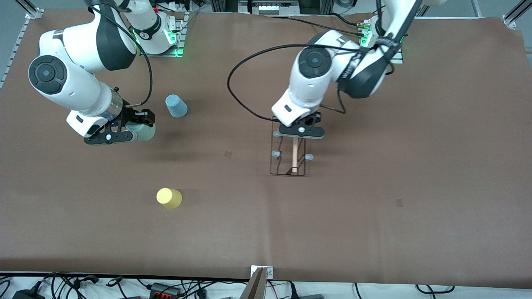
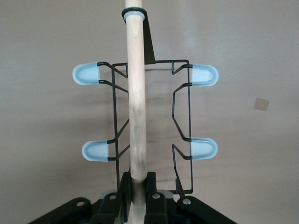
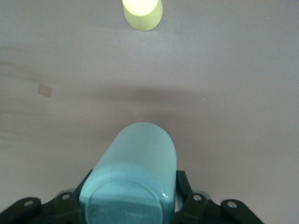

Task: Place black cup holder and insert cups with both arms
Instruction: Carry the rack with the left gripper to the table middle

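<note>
The black cup holder (image 1: 287,160) is a wire rack with a wooden rod handle (image 1: 294,154) and pale-capped pegs, near the table's middle. My left gripper (image 1: 295,124) is shut on the rod's upper end. The left wrist view shows the fingers (image 2: 124,186) clamping the rod (image 2: 136,107), with pegs (image 2: 204,74) on both sides. My right gripper (image 1: 139,126) is shut on the pale grey-green cup (image 1: 146,132), held above the table at the right arm's end, its base toward the wrist camera (image 3: 135,172). The light blue cup (image 1: 176,106) and yellow cup (image 1: 169,198) sit on the table.
The yellow cup also shows in the right wrist view (image 3: 142,14). A black cable (image 1: 232,89) loops over the table beside the left arm. Two small tape marks (image 1: 227,154) (image 1: 399,202) lie on the brown table cover. A clamp (image 1: 262,272) sits at the table edge nearest the camera.
</note>
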Controlling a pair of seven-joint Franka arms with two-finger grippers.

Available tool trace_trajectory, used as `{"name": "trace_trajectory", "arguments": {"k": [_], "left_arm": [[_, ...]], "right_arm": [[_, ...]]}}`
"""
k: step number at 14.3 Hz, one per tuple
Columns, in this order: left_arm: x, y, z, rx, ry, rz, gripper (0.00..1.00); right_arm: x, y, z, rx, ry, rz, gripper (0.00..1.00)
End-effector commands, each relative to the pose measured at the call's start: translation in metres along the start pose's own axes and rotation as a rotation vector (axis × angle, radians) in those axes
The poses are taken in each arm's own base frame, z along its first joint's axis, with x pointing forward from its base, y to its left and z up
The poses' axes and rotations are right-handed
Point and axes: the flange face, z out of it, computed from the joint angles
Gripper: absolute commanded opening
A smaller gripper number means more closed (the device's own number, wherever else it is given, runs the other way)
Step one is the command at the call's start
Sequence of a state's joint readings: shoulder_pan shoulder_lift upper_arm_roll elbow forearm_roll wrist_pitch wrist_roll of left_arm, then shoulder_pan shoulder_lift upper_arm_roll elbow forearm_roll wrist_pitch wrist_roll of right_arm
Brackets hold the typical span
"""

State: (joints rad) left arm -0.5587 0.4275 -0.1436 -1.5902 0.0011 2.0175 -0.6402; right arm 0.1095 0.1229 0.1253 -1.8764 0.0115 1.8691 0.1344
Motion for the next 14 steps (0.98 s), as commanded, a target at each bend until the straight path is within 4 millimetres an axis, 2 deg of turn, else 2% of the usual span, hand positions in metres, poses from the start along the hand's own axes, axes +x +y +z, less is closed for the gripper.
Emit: {"name": "trace_trajectory", "arguments": {"k": [1, 4, 7, 8, 9, 10, 11, 13, 14], "left_arm": [[0.002, 0.022, 0.008, -0.005, 0.045, -0.004, 0.01], [-0.004, 0.035, 0.023, 0.035, 0.083, 0.006, 0.01], [-0.008, 0.041, 0.027, 0.04, 0.082, -0.029, 0.02], [-0.009, 0.042, 0.027, 0.04, 0.082, -0.037, 0.06], [-0.01, 0.043, 0.029, 0.042, 0.08, -0.035, 0.3], [-0.009, 0.042, 0.028, 0.041, 0.083, -0.034, 0.86], [-0.008, 0.041, 0.026, 0.044, 0.09, -0.02, 1.0], [-0.004, 0.034, 0.016, 0.045, 0.1, -0.023, 1.0], [0.0, 0.028, 0.003, 0.041, 0.112, -0.033, 1.0]], "right_arm": [[0.0, 0.002, -0.003, -0.005, -0.013, -0.007, 0.03], [-0.001, 0.001, -0.004, -0.005, -0.012, -0.008, 0.03], [0.0, 0.002, -0.003, -0.004, -0.01, -0.007, 0.03], [0.001, 0.001, -0.003, -0.004, -0.006, 0.0, 0.03], [0.001, 0.001, -0.003, -0.004, -0.004, 0.003, 0.03], [0.001, 0.0, -0.003, 0.002, -0.002, 0.006, 0.03], [0.001, -0.001, -0.002, 0.007, -0.006, 0.009, 0.03], [0.002, -0.003, 0.001, 0.013, -0.008, 0.017, 0.03], [0.003, -0.006, 0.001, 0.015, -0.006, 0.043, 0.03]]}}
